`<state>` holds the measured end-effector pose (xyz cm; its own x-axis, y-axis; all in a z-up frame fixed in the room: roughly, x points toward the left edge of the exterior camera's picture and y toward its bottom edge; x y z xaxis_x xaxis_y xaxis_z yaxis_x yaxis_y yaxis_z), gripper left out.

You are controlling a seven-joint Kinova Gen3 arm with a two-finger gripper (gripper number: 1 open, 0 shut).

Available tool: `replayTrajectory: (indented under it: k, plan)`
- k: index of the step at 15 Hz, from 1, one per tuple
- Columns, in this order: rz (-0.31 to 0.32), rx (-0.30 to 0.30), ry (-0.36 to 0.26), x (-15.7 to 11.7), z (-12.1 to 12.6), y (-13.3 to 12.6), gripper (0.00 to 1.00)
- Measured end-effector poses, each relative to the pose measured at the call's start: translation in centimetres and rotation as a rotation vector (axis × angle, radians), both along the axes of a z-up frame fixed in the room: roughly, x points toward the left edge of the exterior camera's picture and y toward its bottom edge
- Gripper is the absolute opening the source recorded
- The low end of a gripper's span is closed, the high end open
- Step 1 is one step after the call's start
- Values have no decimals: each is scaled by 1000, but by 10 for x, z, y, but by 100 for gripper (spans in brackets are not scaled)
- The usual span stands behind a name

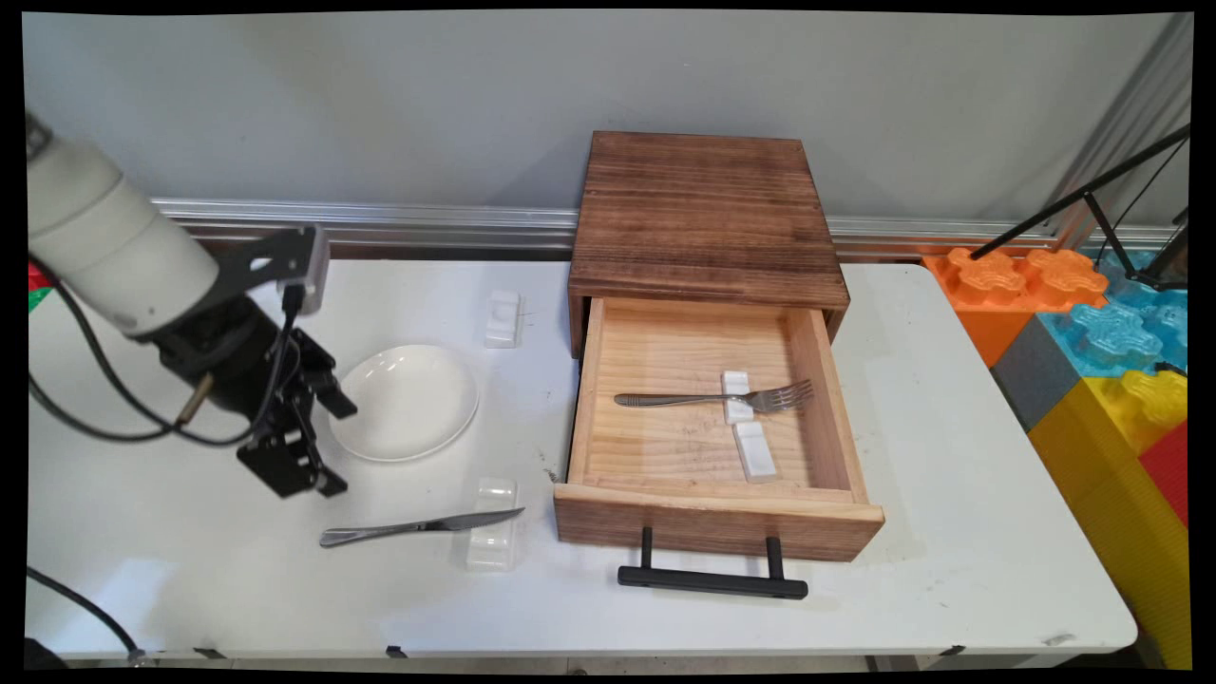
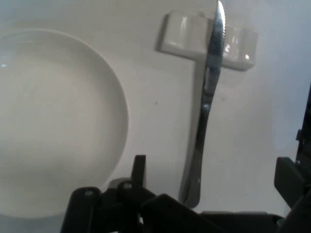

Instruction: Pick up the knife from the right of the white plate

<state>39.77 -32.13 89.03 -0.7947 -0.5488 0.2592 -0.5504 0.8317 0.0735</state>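
The gripper (image 1: 302, 472) hangs above the table (image 1: 190, 570) with its fingers (image 2: 139, 170) apart and empty. The knife (image 1: 418, 525) lies just below them: a flat steel piece, handle toward the gripper, serrated blade propped on a small white ridged rest (image 1: 492, 538). A round, glossy white plate (image 1: 407, 402) sits beside the gripper. In the open wooden drawer (image 1: 712, 513), a steel fork (image 1: 717, 398) rests across a second rest (image 1: 735, 396). In the hand view, the knife's handle end shows just above the linkage
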Motion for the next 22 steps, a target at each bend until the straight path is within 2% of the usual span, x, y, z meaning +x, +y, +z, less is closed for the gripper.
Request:
replayTrajectory:
  k: [8,22]
  plan:
    - [-72,-29,28,-13,-55,11,100]
    - [-133,-72,64,-18,-102,7,100]
